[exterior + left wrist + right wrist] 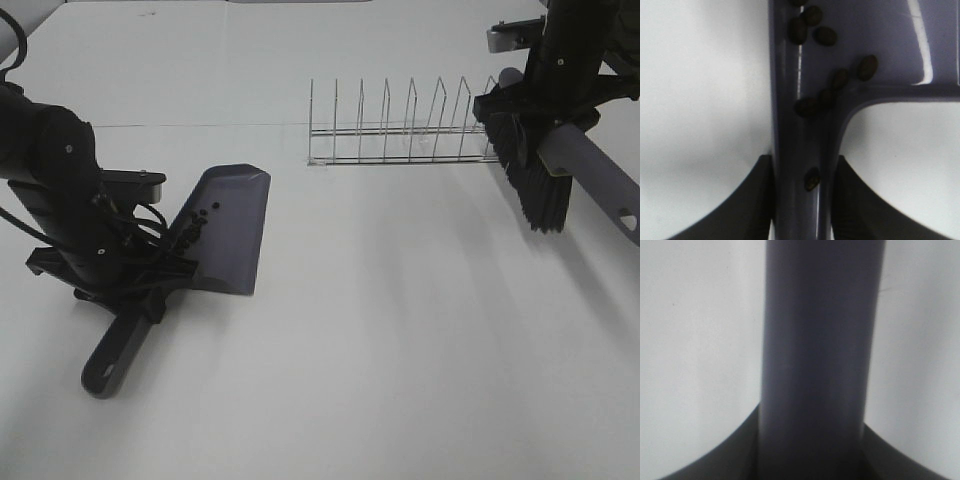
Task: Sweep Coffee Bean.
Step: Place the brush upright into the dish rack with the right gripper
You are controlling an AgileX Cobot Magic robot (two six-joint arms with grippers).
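I see my left gripper point(801, 200) closed tight on the handle of the dustpan point(232, 225), with the coffee beans point(825, 36) lying inside it at the back near that handle, while my right gripper point(812, 440) clamps the brush point(540, 185) by its handle near the end of the wire rack point(400, 130).

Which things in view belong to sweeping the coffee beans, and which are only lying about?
For the job: beans, already in the dustpan; brush.
Lying about: wire rack.
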